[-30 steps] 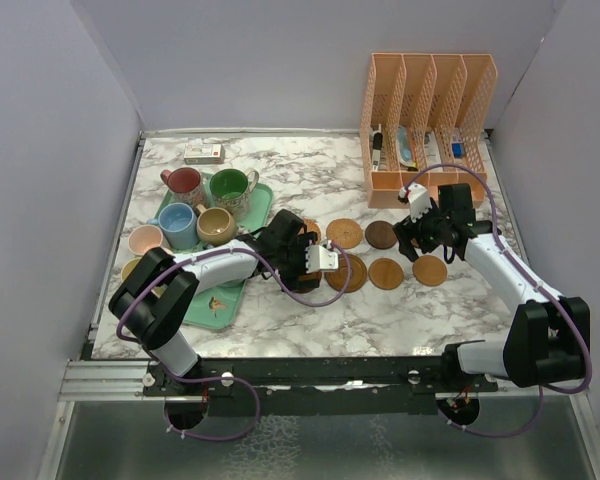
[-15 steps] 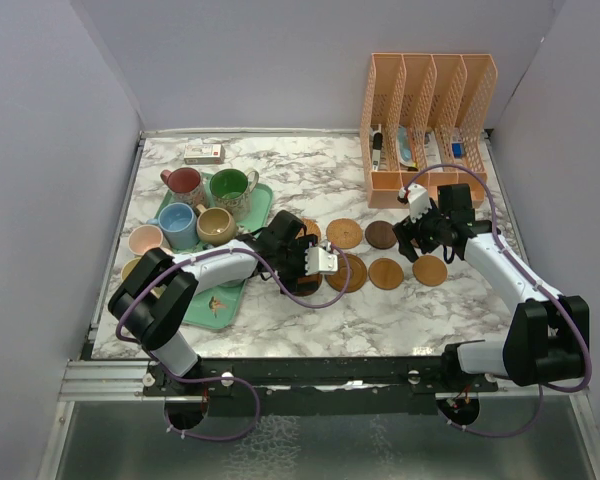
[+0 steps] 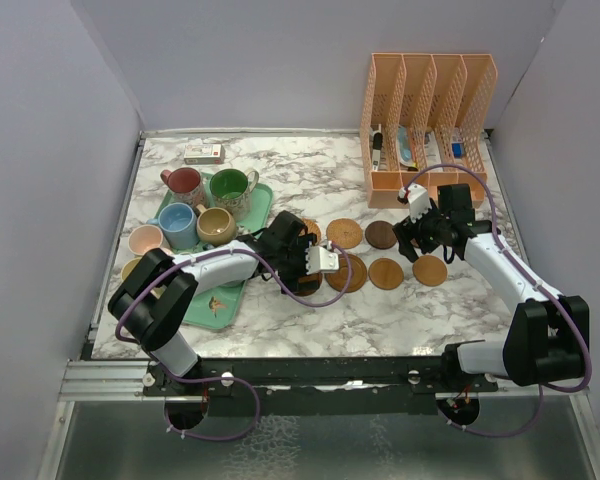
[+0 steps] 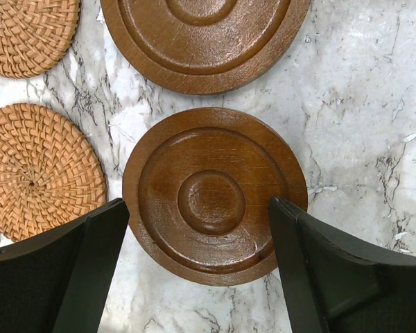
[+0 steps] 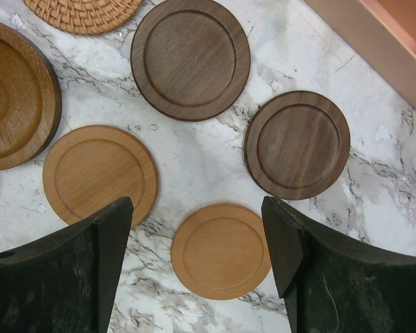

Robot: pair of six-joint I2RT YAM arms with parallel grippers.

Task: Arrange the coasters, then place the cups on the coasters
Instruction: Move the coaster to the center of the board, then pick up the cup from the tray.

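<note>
Coasters (image 3: 386,272): eight, counted across the views, all flat on the table (image 3: 310,170) in a loose cluster at mid-table, none carrying a cup.
- two woven (image 4: 38,173)
- two ringed brown
- two dark brown (image 5: 191,59)
- two light tan (image 5: 100,173)

Left tool (image 4: 197,208): jaws wide apart, holding nothing. It sits low over the smaller ringed brown coaster (image 4: 215,198), one finger (image 4: 76,270) on each side of it. Cannot tell whether they touch it. The larger ringed one (image 4: 204,35) lies just beyond, and both woven ones are off to the left in the wrist view.

Right tool (image 5: 195,205): also wide open and empty, above the right half of the cluster. One light tan coaster (image 5: 220,250) sits between its fingers in the wrist view, and the second dark one (image 5: 298,142) is near the rack.

Cups (image 3: 230,187): six visible, all at the left side of the table, well apart from the coasters.
- red (image 3: 183,182), green, blue (image 3: 177,224) and tan (image 3: 217,226), four on the green tray (image 3: 223,308)
- pink (image 3: 145,240) at the tray's left edge; cannot tell whether it is on or off the tray
- one more (image 3: 130,268) just nearer than the pink, mostly hidden behind the left arm

Also on the table: one peach file rack (image 3: 428,120) at the far right and one small box (image 3: 204,153) at the far left.
</note>
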